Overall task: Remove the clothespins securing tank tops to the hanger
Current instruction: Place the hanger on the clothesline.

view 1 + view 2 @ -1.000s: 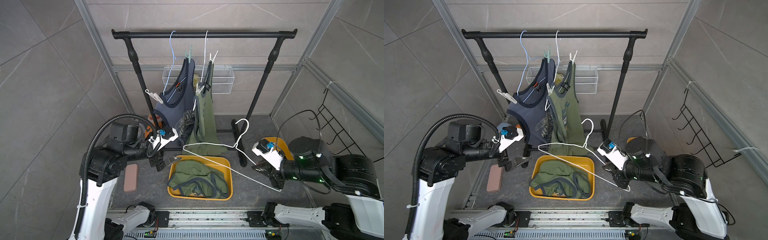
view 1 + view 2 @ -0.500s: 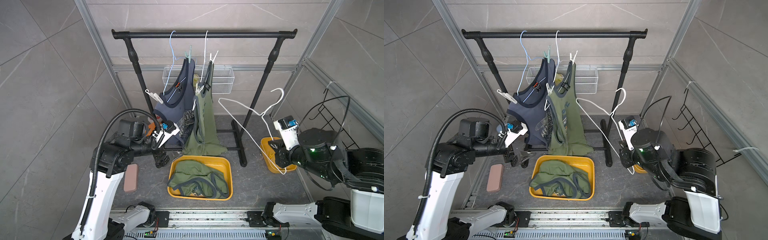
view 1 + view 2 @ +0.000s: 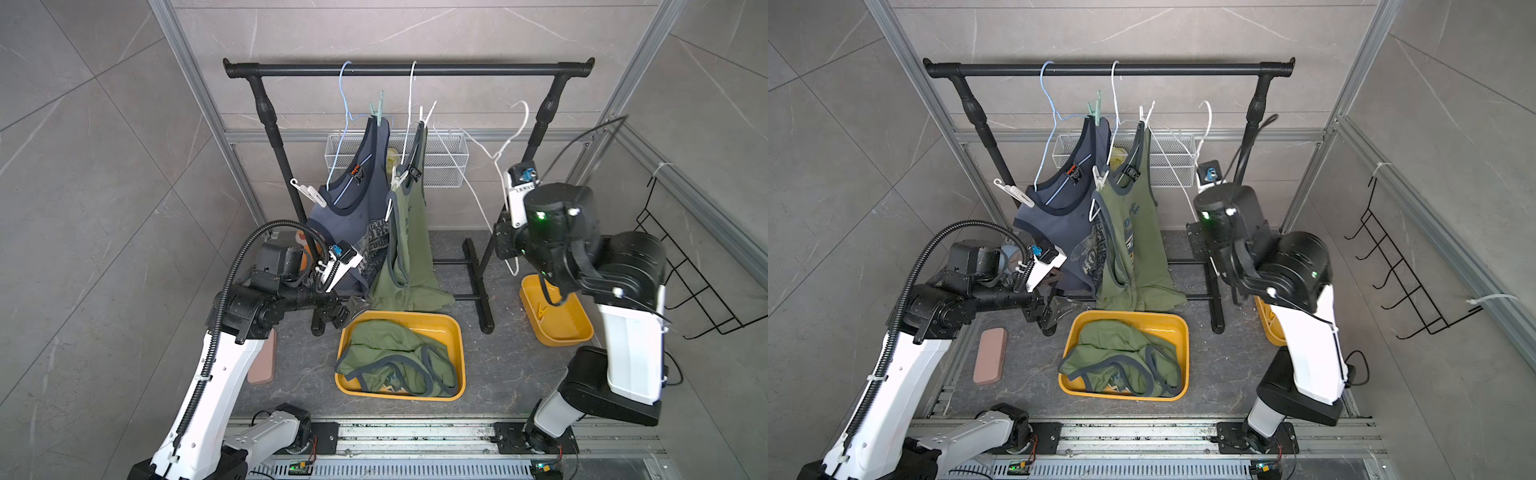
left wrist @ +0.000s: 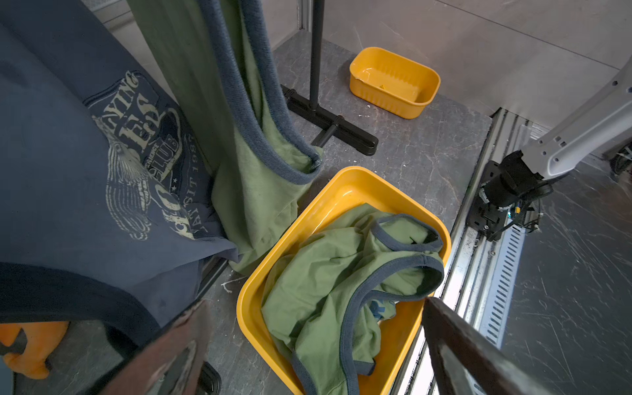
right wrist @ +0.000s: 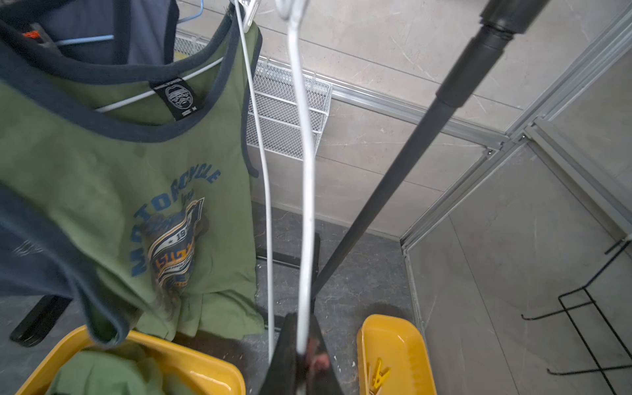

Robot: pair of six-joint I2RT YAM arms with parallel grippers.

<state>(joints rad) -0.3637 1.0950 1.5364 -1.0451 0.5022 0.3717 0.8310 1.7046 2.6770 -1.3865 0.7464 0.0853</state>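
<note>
A navy tank top and an olive tank top hang from the rail on a blue and a white hanger. A second olive top lies in the large yellow bin. A mint clothespin and a white one grip the navy top. White clothespins grip the olive one. My left gripper is open and empty at the tops' hems. My right gripper is shut on an empty white hanger by the rack's right post.
The black rack rail spans the back, with a wire basket on the wall behind it. A small yellow bin under my right arm holds a yellow clothespin. A pink block lies at floor left. A black hook rack is on the right wall.
My right arm has lifted the empty white hanger from above the large bin up and back to the rack's right post. The left arm has sunk slightly, jaws still open.
</note>
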